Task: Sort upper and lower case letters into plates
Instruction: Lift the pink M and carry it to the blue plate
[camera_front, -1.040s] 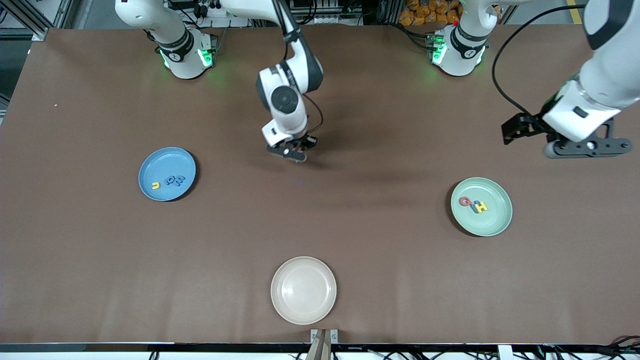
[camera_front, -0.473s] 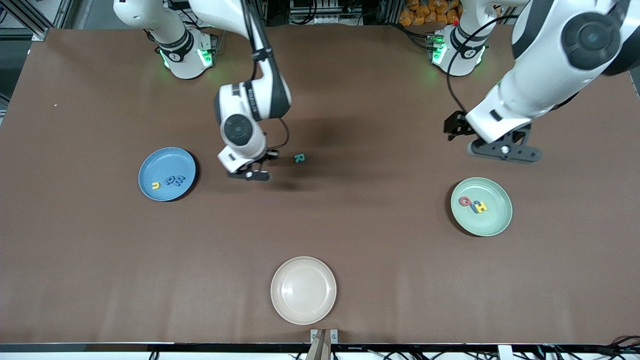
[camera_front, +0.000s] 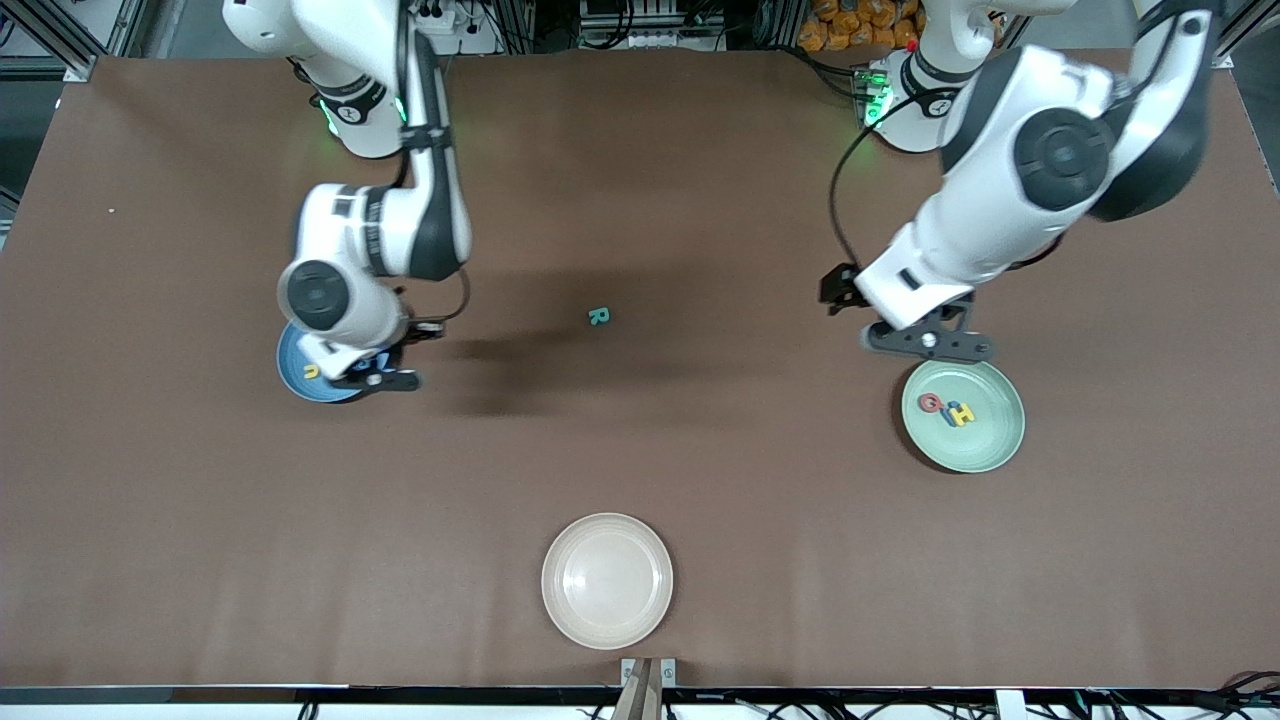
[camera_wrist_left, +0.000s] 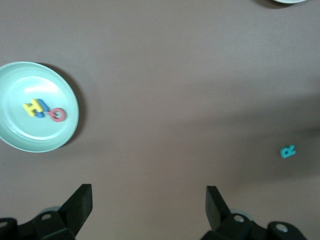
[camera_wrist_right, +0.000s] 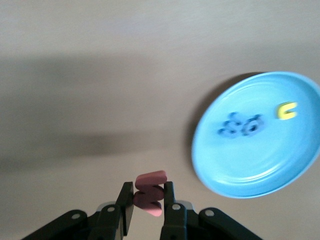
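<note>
Right gripper (camera_wrist_right: 147, 202) pinching a coral red letter (camera_wrist_right: 149, 192) beside the blue plate (camera_wrist_right: 260, 175). Left gripper (camera_wrist_left: 149, 200) hanging wide open, empty, near the mint green plate (camera_wrist_left: 65, 135). Teal R (camera_front: 597, 316) lying on the table between the plates.

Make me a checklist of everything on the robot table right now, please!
Surface: brown table, mostly bare between plates.
Job's things: blue plate holds one yellow and two blue letters; green plate holds red, yellow and blue letters; teal letter R lies loose mid-table; pink letter is carried.
Clutter: cream plate, nothing in it.
Hands: right hand shut on pink letter, at the blue plate's edge; left hand open, above the table by the green plate.
Cables: black cable on left arm.
Surroundings: frames and wires at the table's edges.
</note>
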